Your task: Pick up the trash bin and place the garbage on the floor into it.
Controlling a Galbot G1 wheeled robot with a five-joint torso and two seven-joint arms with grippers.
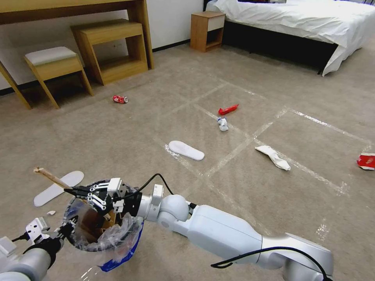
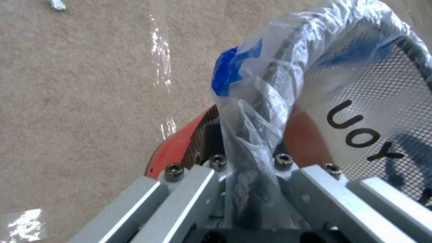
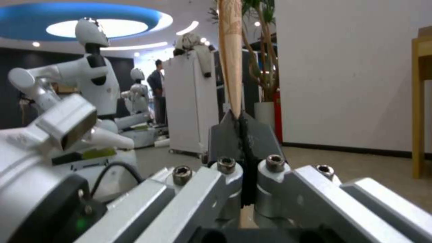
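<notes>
The right gripper (image 1: 74, 191) has its jaws closed on the stick (image 1: 50, 177) over the bin (image 1: 99, 230). The left gripper (image 2: 249, 175) pinches the bin's rim. The stick looks light and stiff; hold it mid-length.

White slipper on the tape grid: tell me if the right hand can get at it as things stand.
Probably not: the right hand is shut on the wooden stick over the trash bin; the white slipper lies unobstructed but well ahead.

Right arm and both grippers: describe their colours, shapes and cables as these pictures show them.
The right arm has smooth, rounded white shells with a black cable looping along it. The right gripper has silver linkage bars, dark bolts and thin black fingers. The left gripper has matching silver bars on a dark wrist.
</notes>
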